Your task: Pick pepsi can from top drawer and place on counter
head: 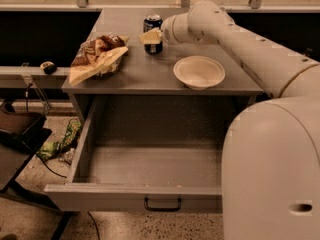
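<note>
The pepsi can (153,26) is dark blue with a silver top. It stands upright on the counter (150,74) about halfway back. My gripper (150,37) is at the can, reaching in from the right, and its cream tip overlaps the can's front. The top drawer (135,196) is pulled fully out below the counter, with a black handle (162,204) at the centre of its front panel. I see nothing inside the drawer.
A crumpled chip bag (97,57) lies on the counter's left part. A white bowl (199,72) sits on the counter to the right of the can, under my arm (240,39). A green bag (62,144) lies on the floor at left. A side ledge (30,71) runs left.
</note>
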`<control>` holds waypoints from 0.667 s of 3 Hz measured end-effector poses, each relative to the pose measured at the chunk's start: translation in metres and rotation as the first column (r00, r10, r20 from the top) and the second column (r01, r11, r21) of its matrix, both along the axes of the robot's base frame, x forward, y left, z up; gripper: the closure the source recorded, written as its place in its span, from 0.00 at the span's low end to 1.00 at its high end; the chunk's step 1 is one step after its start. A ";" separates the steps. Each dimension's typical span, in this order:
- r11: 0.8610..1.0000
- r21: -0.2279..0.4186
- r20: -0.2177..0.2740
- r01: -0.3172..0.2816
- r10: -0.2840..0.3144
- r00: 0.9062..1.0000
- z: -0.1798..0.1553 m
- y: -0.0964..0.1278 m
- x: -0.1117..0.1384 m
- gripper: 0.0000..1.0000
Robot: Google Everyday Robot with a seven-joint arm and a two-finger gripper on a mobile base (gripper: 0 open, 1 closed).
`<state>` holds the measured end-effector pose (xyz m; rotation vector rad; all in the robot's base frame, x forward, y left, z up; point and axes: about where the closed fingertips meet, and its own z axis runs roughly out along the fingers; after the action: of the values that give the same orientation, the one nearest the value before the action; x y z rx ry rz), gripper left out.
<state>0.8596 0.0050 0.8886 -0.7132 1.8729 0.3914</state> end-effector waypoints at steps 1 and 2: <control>1.000 0.000 0.000 0.000 0.000 1.000 0.000 0.000 0.000 0.00; 1.000 0.000 0.000 0.000 0.000 1.000 0.000 0.000 0.000 0.00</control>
<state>0.8596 0.0051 0.8887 -0.7133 1.8730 0.3912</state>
